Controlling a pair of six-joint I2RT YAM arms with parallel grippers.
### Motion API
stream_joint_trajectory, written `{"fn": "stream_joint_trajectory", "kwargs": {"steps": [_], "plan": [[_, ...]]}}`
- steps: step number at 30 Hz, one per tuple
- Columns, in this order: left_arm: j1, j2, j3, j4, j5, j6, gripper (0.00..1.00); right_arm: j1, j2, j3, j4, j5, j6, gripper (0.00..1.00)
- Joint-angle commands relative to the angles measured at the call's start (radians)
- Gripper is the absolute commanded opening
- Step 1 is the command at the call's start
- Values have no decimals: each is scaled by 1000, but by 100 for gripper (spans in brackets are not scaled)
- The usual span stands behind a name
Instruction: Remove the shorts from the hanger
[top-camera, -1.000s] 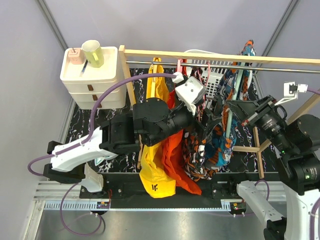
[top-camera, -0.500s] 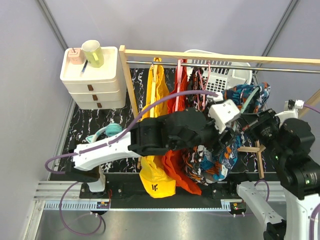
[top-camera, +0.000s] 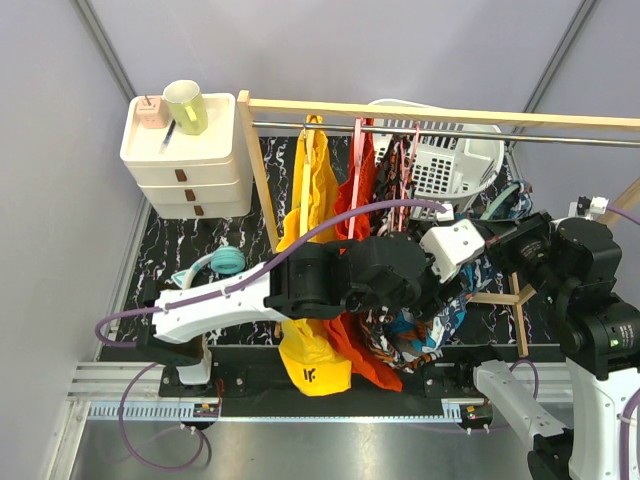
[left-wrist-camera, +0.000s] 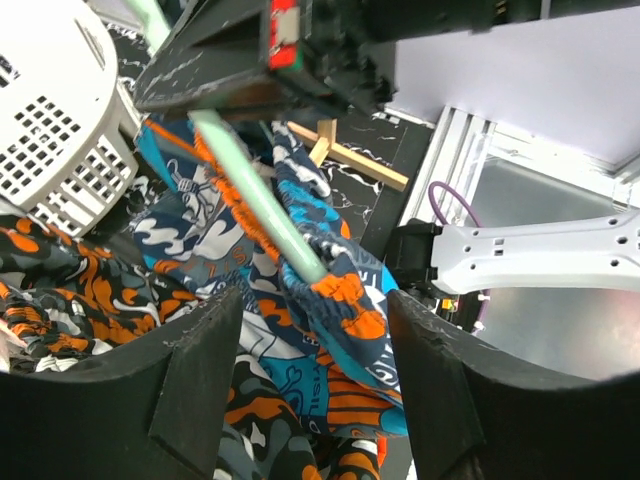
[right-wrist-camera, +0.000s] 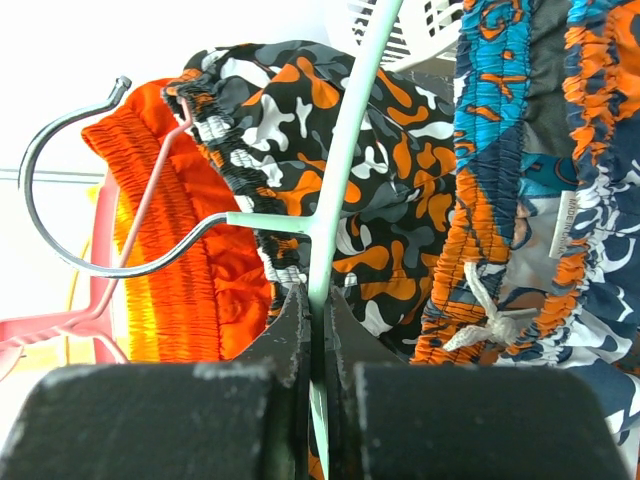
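Mint-green plastic is what the right gripper (right-wrist-camera: 312, 300) is clamped on: its jaws are pressed together on the stem of the mint-green hanger (right-wrist-camera: 340, 150), just under the bare wire hook. That grip holds the hanger well in front of the rail (top-camera: 560, 138), on the robot's side, so the cloth can be stripped off it.

The blue shorts (right-wrist-camera: 520, 200) are bunched on one arm of the hanger, waistband gathered and drawstring dangling. The left gripper (left-wrist-camera: 310, 310) has its fingers (left-wrist-camera: 205, 370) apart, one on each side of that arm and its fold of blue fabric. I judge it is lined up to pinch the cloth and pull it along the bar.

The dark grey shorts (right-wrist-camera: 400, 200) hang just behind the hanger, closer to the rail and on a hanger of their own, it seems. The orange-red shorts (right-wrist-camera: 190, 250) and the yellow shorts (top-camera: 310, 190) hang from the rail itself. A white basket (top-camera: 450, 160) sits beyond the rail.

A second ago the blue shorts hung high at the rail's right end, and the left arm reached toward the middle of the rail. Now the hanger is off the rail and low, and the left arm has swung across to meet it with its jaws somewhat narrower.
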Motion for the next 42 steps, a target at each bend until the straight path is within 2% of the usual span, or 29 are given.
{"fn": "stream_joint_trajectory", "kwargs": {"steps": [1,7,17,27,31,36,42], "plan": [[-3,1,53,-2,-62,-30,62,-2,-11,34,59,8,32,0],[-3,34,91,-25,-55,-56,55,-2,-25,26,64,4,35,0],[-3,38,80,-29,-30,-88,57,0,-23,38,78,-2,58,0],[-3,49,88,-36,-22,-97,23,-2,-28,38,85,-35,88,0],[-3,44,87,-34,25,-79,0,-2,-25,32,87,-15,116,0],[-3,-6,27,-26,43,-36,0,0,0,35,98,40,171,0],[-4,-74,-56,-10,172,36,0,0,24,84,98,109,211,0]]}}
